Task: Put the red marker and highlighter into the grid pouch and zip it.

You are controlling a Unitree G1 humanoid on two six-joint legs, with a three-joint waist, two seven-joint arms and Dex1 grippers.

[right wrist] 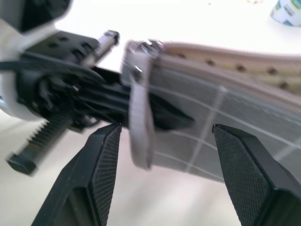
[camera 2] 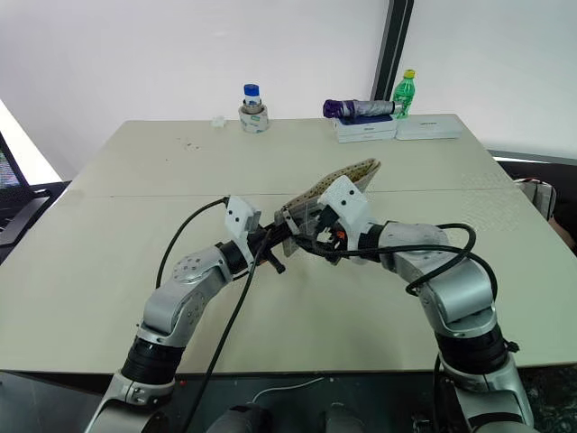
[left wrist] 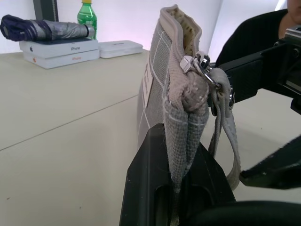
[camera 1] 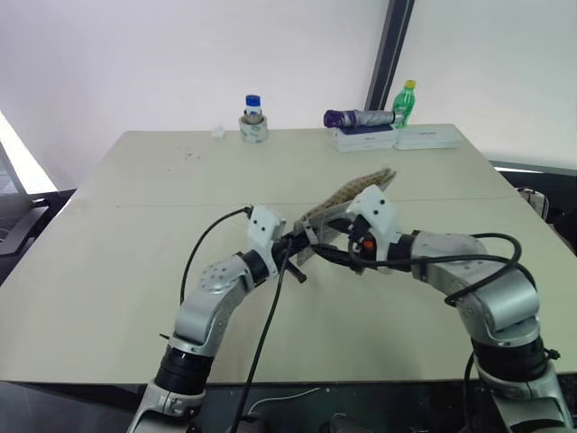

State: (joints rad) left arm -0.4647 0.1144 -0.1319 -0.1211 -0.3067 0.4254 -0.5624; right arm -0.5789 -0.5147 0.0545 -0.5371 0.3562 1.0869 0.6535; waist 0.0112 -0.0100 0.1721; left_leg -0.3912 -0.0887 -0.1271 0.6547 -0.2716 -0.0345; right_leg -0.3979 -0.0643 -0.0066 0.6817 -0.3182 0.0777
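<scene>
Left hand (left wrist: 181, 188) is clamping the end of the grid pouch (left wrist: 174, 94), holding it up off the worktop (camera 1: 135, 225) on edge with the zipper side up — likely to steady it for zipping. Right hand (right wrist: 164, 174) is hanging with fingers apart, straddling the cord pull (right wrist: 140, 127) at the zipper end, not yet gripping it. Marker and highlighter — likely inside the pouch, cannot tell.

Counting: one pouch, one cord pull, two hands. At the far edge of the worktop: three white boxes (camera 1: 365, 138), one folded umbrella (camera 1: 359, 118), one green bottle (camera 1: 406, 104), one tape roll (camera 1: 253, 131) with a blue-capped bottle (camera 1: 253, 105).
</scene>
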